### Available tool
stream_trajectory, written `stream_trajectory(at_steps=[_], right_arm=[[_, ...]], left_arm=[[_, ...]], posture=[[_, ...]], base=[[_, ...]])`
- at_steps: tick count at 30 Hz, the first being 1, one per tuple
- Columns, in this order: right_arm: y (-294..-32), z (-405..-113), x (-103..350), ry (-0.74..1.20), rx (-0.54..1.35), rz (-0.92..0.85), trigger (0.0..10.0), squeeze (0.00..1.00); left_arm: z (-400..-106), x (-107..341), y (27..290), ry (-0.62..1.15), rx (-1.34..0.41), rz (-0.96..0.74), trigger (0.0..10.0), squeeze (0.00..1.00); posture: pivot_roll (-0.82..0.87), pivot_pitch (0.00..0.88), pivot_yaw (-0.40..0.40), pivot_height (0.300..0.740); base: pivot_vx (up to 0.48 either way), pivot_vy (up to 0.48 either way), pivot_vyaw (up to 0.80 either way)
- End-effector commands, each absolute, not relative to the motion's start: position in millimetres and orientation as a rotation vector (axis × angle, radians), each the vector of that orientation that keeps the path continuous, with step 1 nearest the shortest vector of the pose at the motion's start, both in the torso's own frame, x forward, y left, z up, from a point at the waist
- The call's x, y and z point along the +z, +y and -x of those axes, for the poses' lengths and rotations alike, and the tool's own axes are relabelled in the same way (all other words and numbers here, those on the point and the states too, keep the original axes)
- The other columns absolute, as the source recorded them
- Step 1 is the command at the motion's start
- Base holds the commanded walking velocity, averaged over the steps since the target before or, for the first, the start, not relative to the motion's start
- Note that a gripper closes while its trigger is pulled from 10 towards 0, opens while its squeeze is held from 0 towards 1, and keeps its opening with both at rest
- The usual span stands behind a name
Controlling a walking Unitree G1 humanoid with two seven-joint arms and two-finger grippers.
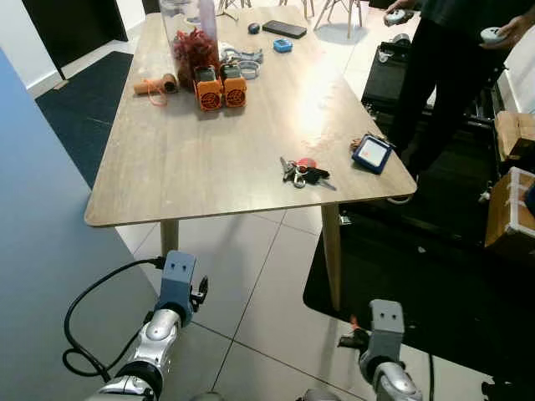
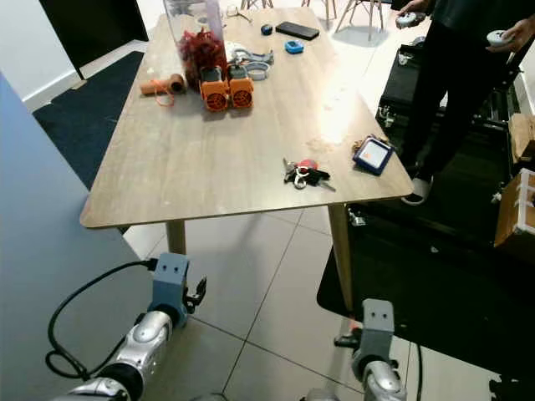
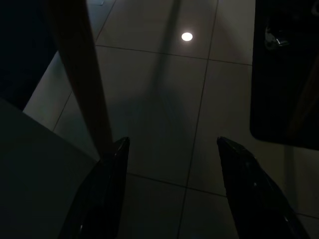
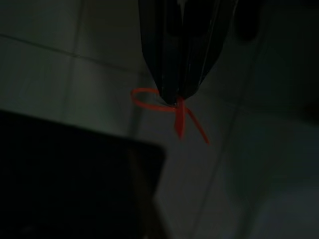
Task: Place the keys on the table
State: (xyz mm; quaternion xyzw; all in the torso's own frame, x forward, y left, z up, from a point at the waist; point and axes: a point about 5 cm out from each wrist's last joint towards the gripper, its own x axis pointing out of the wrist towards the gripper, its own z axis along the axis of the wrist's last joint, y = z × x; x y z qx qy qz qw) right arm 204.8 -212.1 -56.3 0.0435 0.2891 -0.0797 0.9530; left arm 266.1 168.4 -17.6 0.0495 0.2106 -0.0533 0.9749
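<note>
The keys [image 1: 303, 173], a bunch with a black fob and a red tag, lie on the wooden table [image 1: 192, 167] near its front right corner. Both silver arms hang low in front of the table, over the tiled floor. In the left wrist view my left gripper [image 3: 172, 144] is open, with nothing between its fingers and a table leg [image 3: 82, 74] beside it. My right gripper [image 4: 175, 97] is shut. A thin red loop [image 4: 149, 97] shows at its tips, pinched between them.
A small blue-framed device [image 1: 372, 153] lies right of the keys. Two orange devices [image 1: 221, 88], a jar and a phone [image 1: 284, 28] sit farther back. A person [image 1: 443, 75] stands on the black mat [image 1: 418, 276] at the right. A grey-blue panel [image 1: 42, 251] rises on my left.
</note>
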Motion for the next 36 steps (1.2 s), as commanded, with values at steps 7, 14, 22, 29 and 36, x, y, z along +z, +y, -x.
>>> stream_trajectory(at_steps=[7,14,22,29,36], right_arm=[[-225,-200,-56,0.582,-0.231,-0.097,10.0,0.00],[-205,-191,-69,0.695,-0.139,-0.154,10.0,0.00],[-196,-180,-77,0.757,-0.134,-0.174,10.0,0.00],[-198,-170,-83,0.793,-0.161,-0.186,10.0,0.00],[-199,-167,-84,0.795,-0.176,-0.199,10.0,0.00]], left_arm=[[-267,-18,163,0.429,-0.142,-0.092,10.0,0.00],[-258,-28,168,0.505,-0.140,-0.141,10.0,0.00],[-252,-32,180,0.532,-0.080,-0.131,10.0,0.00],[-249,-35,187,0.551,-0.038,-0.103,10.0,0.00],[-249,-36,186,0.572,-0.053,-0.112,10.0,0.00]], posture=[[0.01,0.052,0.032,0.740],[0.01,0.047,0.031,0.740],[0.02,0.053,0.029,0.740],[0.03,0.055,0.036,0.740],[0.03,0.065,0.043,0.740]], base=[[0.000,0.000,0.00],[0.000,0.000,0.00],[0.000,0.000,0.00],[0.000,0.000,0.00],[0.000,0.000,0.00]])
